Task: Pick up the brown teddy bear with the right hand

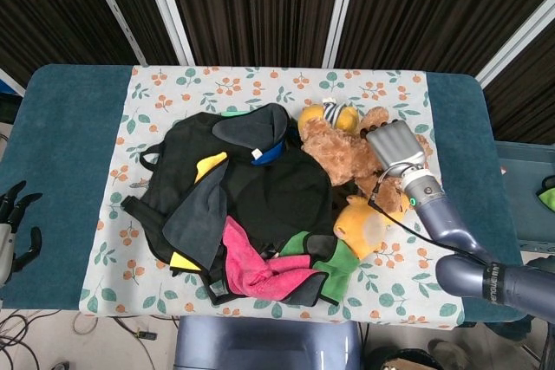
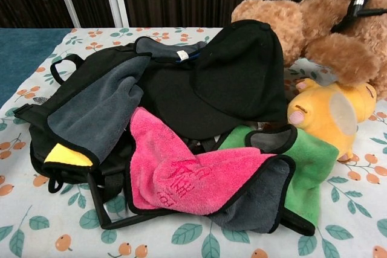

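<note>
We see the table (image 1: pixel 69 153) with its floral cloth (image 1: pixel 395 279) running under and well beyond the right hand (image 1: pixel 395 146) on every side but the right. Left of that hand sits the black backpack (image 1: pixel 260 188), draped with grey, pink and green cloths; its far side is hidden in the chest view by its own bulk. The brown teddy bear (image 1: pixel 342 149) is right against the right hand, on its left side, its body raised clear of the cloth in the chest view (image 2: pixel 314 34). We read the right hand as gripping the bear, but its fingers are buried in the fur in the head view, and the chest view shows only a cable at the top edge, so the exact grasp is hard to make out. Just below the hand lies the yellow plush toy (image 1: pixel 364 227), part of it tucked under the green cloth (image 1: pixel 334 266). Up and to the left of the hand, the striped yellow plush (image 1: pixel 334 114) is mostly hidden behind the bear. The left hand (image 1: pixel 16 223) is far off at the frame's left edge, cut off, fingers spread, holding nothing.
</note>
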Action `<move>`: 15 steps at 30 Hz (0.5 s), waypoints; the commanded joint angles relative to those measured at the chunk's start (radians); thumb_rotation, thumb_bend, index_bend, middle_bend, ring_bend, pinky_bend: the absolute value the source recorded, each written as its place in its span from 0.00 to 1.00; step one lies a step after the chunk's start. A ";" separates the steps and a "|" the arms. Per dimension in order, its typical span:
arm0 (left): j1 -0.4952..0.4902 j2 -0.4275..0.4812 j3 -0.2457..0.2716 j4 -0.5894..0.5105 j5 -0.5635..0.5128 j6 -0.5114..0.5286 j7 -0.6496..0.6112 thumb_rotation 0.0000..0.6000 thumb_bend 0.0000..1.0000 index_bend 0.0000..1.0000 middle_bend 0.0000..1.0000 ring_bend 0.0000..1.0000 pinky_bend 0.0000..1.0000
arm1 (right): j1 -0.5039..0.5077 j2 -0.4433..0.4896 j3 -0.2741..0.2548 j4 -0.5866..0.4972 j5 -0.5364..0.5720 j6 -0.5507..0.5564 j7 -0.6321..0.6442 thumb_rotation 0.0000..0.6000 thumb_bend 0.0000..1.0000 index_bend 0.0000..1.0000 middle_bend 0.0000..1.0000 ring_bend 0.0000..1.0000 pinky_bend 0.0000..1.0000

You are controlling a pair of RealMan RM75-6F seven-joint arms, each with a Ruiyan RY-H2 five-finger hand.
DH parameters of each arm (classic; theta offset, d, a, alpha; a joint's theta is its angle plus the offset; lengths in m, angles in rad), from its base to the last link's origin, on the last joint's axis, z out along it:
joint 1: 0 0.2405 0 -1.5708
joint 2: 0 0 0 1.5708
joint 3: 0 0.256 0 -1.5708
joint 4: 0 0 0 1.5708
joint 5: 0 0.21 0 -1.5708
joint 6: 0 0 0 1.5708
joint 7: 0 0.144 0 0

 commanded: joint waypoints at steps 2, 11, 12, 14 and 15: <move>0.001 0.000 0.000 0.000 0.001 0.002 0.000 1.00 0.58 0.19 0.05 0.09 0.00 | -0.051 0.082 0.064 -0.066 -0.062 0.011 0.140 1.00 0.57 0.62 0.68 0.67 0.44; 0.003 -0.001 0.000 -0.002 0.003 0.005 -0.006 1.00 0.58 0.19 0.05 0.09 0.00 | -0.169 0.196 0.197 -0.124 -0.195 0.007 0.564 1.00 0.57 0.62 0.68 0.67 0.44; 0.003 -0.001 0.000 -0.002 0.002 0.005 -0.006 1.00 0.58 0.19 0.05 0.09 0.00 | -0.182 0.197 0.214 -0.130 -0.199 0.016 0.618 1.00 0.58 0.62 0.68 0.67 0.44; 0.003 0.000 -0.001 -0.003 0.001 0.005 -0.007 1.00 0.58 0.19 0.05 0.09 0.00 | -0.209 0.204 0.245 -0.139 -0.221 0.021 0.731 1.00 0.58 0.62 0.67 0.67 0.44; 0.003 0.000 -0.001 -0.004 0.000 0.005 -0.007 1.00 0.58 0.20 0.05 0.09 0.00 | -0.223 0.208 0.261 -0.142 -0.236 0.020 0.794 1.00 0.58 0.62 0.67 0.67 0.44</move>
